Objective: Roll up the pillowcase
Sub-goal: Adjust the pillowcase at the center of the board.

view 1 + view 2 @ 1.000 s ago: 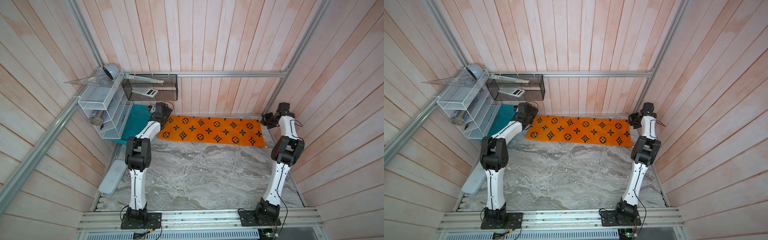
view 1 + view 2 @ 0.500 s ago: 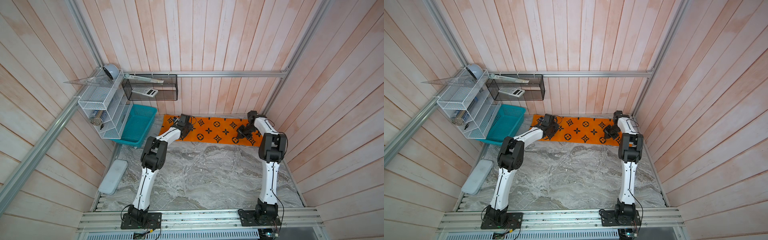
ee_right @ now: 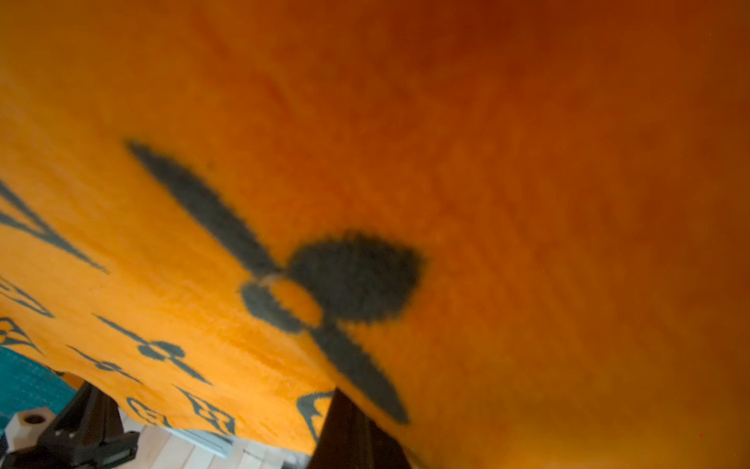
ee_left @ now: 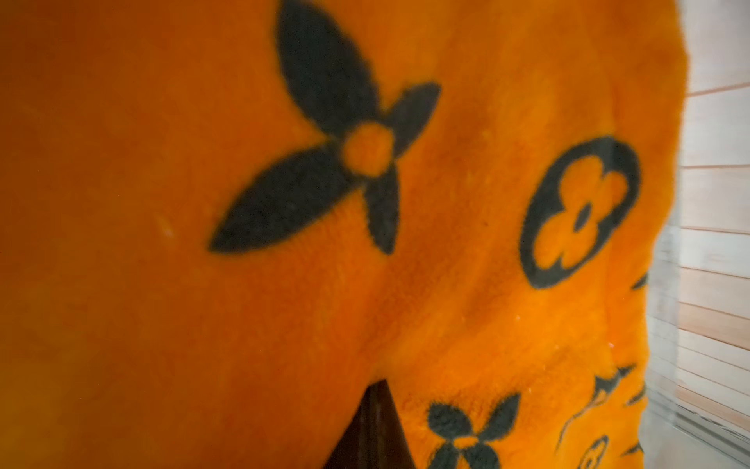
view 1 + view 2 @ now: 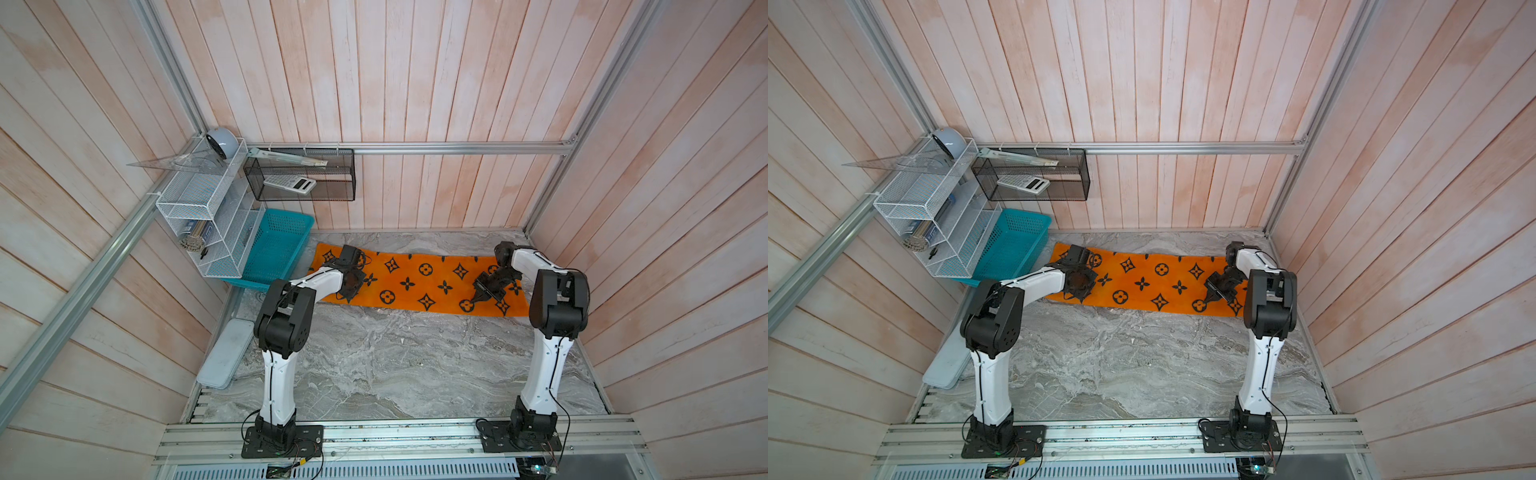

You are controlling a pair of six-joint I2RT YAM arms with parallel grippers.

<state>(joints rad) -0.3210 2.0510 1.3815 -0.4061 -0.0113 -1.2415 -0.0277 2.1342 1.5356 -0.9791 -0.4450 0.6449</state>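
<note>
The pillowcase (image 5: 415, 282) lies along the desk's (image 5: 395, 365) far edge. The left gripper (image 5: 347, 296) is clamped on its left end, the right gripper (image 5: 478, 297) on its right end.

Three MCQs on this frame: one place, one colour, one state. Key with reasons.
1. The teal basket sits: A) beside the pillowcase end near the left gripper; B) by the right arm's base; C) on the pillowcase.
2. Pillowcase motifs: A) white; B) teal; C) black.
3. Grippers: A) both open over bare table; B) both shut on the pillowcase; C) both in the basket.
1A: basket borders that end. 2C: black flowers on orange. 3B: left gripper and right gripper pinch fabric filling both wrist views.
</note>
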